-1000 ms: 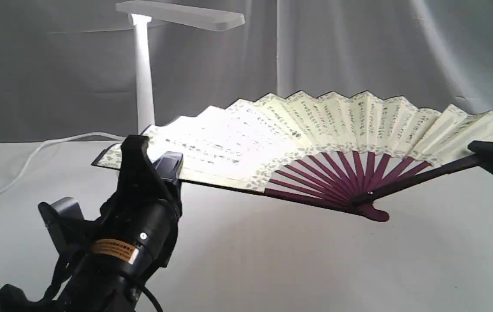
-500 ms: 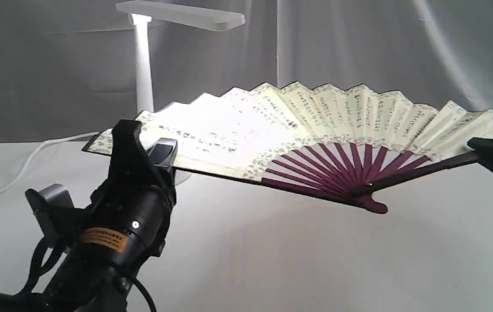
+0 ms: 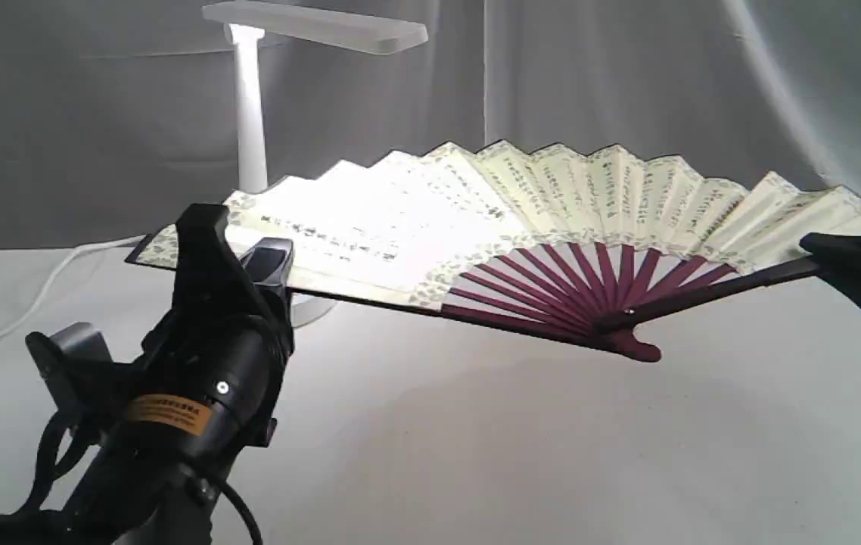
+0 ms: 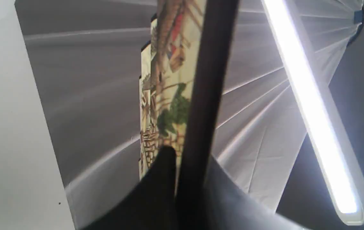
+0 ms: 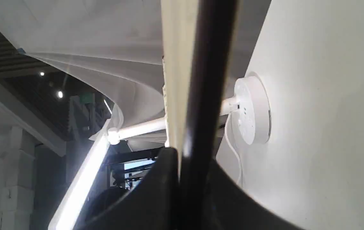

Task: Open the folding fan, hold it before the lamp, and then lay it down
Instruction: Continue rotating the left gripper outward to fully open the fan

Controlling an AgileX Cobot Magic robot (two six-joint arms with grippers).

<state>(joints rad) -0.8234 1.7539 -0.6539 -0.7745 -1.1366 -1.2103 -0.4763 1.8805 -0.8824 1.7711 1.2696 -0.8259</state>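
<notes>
The folding fan (image 3: 521, 204) is spread wide and held off the table, its cream calligraphy face tilted up, its maroon ribs meeting at the pivot (image 3: 631, 344). My left gripper (image 3: 237, 257) is shut on the left guard; the left wrist view shows the dark guard (image 4: 207, 95) running out from between the fingers (image 4: 162, 179). At the right edge, my right gripper (image 3: 828, 253) is shut on the other guard (image 5: 207, 80). The white lamp (image 3: 249, 106) stands behind the fan's left half, its lit bar head (image 4: 310, 105) above; the fan hides part of its base (image 5: 252, 110).
A white cloth covers the table (image 3: 476, 454), with the fan's soft shadow on it. The lamp's white cord (image 3: 45, 280) trails off to the left along the table. A grey draped curtain (image 3: 627, 76) closes off the back.
The open fan has risen and shifted to the left, carried by both grippers. More of the lamp's base now shows under its lower edge.
</notes>
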